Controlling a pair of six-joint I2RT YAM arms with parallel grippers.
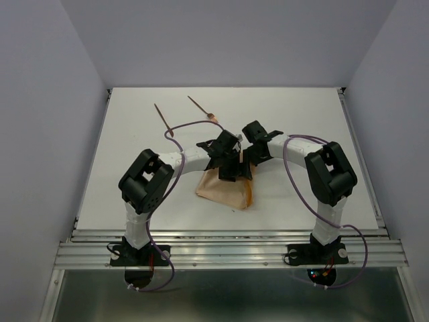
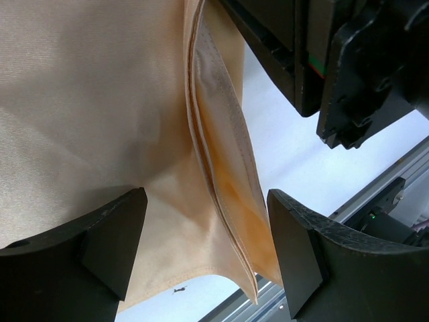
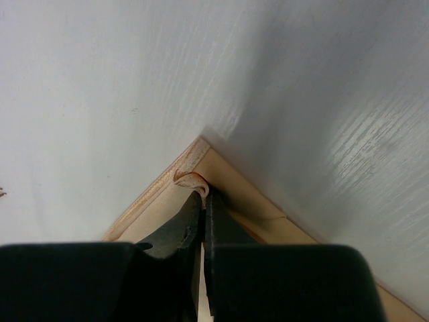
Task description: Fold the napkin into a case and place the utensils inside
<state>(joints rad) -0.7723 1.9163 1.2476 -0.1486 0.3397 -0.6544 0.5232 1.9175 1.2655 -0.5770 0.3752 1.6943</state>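
White table (image 1: 301, 194). The napkin (image 1: 226, 193) lies folded mid-table under both wrists. The top view hides the jaws, but the wrist cams settle it. The right gripper (image 3: 204, 213) is pinched tight on a napkin corner. The left gripper (image 2: 208, 245) is spread wide, one finger either side of the layered edge (contact unclear). The utensils (image 1: 163, 119) lie at the far side, well apart from the napkin, and show in the top view only.

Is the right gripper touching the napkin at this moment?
Touching. The right wrist view shows the right gripper with its jaws closed on a curled corner of the napkin, and no gap is visible between them.
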